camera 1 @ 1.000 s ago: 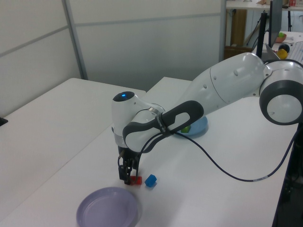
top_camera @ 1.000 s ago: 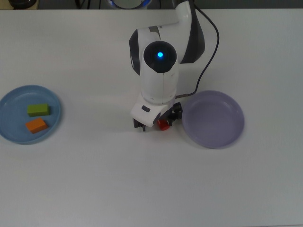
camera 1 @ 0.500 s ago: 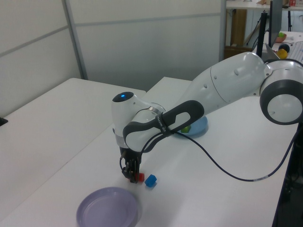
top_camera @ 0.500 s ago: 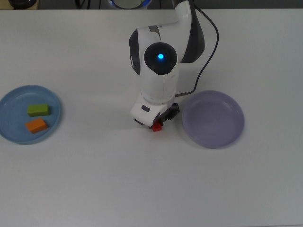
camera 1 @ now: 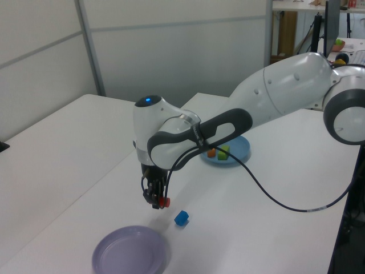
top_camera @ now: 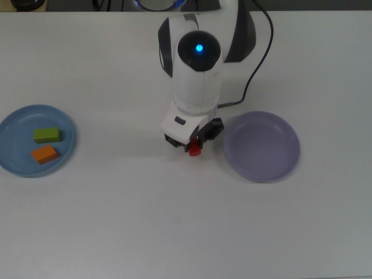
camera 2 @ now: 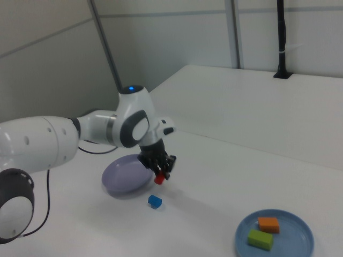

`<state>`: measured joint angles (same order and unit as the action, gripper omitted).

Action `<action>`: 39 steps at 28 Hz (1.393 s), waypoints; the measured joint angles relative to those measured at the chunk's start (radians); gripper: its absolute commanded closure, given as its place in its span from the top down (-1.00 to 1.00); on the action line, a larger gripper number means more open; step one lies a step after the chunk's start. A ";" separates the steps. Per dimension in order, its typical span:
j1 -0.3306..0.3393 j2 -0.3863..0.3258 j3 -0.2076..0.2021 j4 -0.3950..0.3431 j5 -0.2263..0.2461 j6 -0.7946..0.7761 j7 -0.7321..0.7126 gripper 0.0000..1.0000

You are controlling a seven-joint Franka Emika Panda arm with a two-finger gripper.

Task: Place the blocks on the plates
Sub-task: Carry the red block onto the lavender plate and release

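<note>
My gripper is shut on the red block, holding it a little above the table just left of the lilac plate in the top view. The held red block also shows in the left view and hangs as the red block in the right view. The blue cube lies on the table below and beside it; in the top view the arm hides it. The green block and the orange block lie on the light blue plate at the top view's left.
A black cable loops from the arm down towards the lilac plate's far rim. A black post stands at the table's far edge in the right view. A wall panel runs along the table's far side.
The gripper closed on the red block on the table, then rose with it. The arm's upper body shifted towards the top view's upper edge.
</note>
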<state>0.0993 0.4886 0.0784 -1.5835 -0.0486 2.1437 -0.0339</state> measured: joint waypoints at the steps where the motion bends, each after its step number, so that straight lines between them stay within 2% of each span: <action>1: 0.000 -0.008 0.011 0.000 0.000 -0.003 0.000 -1.00; 4: 0.002 -0.026 0.068 0.000 0.000 -0.010 0.012 -1.00; 7: 0.022 -0.026 0.102 -0.002 -0.003 -0.010 0.044 -1.00; 13: 0.097 -0.003 0.110 -0.005 -0.043 0.027 0.136 -0.99; 15: 0.107 0.012 0.110 -0.006 -0.064 0.055 0.156 -0.92; 16: 0.110 0.023 0.110 -0.006 -0.077 0.074 0.167 -0.82; 18: 0.110 0.039 0.110 -0.006 -0.086 0.098 0.179 -0.42; 22: 0.110 0.065 0.107 -0.006 -0.089 0.143 0.204 0.24; 23: 0.110 0.067 0.107 -0.006 -0.089 0.147 0.211 0.37; 26: 0.109 0.068 0.107 -0.004 -0.089 0.149 0.233 0.58; 28: 0.110 0.068 0.107 -0.003 -0.089 0.149 0.243 1.00; 39: 0.107 0.053 0.105 -0.001 -0.090 0.138 0.255 1.00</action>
<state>0.2067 0.5421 0.1835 -1.5842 -0.1381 2.2821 0.2211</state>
